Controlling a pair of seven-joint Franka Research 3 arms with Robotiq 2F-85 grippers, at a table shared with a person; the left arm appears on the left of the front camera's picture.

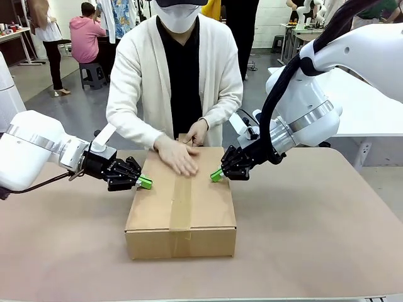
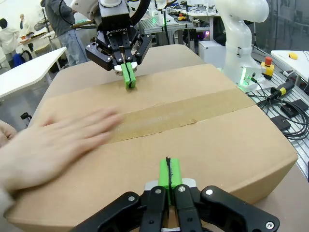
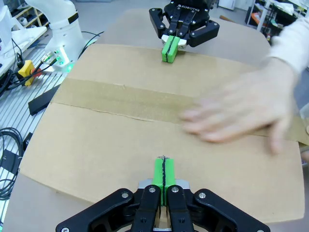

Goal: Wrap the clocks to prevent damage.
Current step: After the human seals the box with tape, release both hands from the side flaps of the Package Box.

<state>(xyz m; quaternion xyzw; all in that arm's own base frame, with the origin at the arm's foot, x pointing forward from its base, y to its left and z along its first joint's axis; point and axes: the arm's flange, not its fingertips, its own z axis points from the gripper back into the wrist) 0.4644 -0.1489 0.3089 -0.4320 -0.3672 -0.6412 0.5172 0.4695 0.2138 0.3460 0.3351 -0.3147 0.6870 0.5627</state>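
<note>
One cardboard box (image 1: 181, 211) sits in the middle of the brown table (image 1: 315, 239), plain tan, low and rectangular, its top flaps shut and sealed by a strip of brown tape (image 1: 182, 201) that runs down the centre seam from the far edge to the near one and folds over the front face. In the wrist views the tape lies mostly flat, with a slightly ragged edge along one side. The left gripper (image 1: 145, 182) rests its green pads against the box's left top edge, jaws pressed together with nothing between them; the left wrist view shows the two pads (image 2: 169, 174) meeting along a thin dark line right at the cardboard rim. The right gripper (image 1: 216, 175) does the same on the opposite side, fingertips closed and empty, touching or just about touching the right top edge near the far corner. A person in a white cardigan stands at the far side, one hand (image 1: 178, 156) flat on the tape near the far end of the box, blurred in both wrist views, the other hand (image 1: 197, 133) at the box's far edge.
</note>
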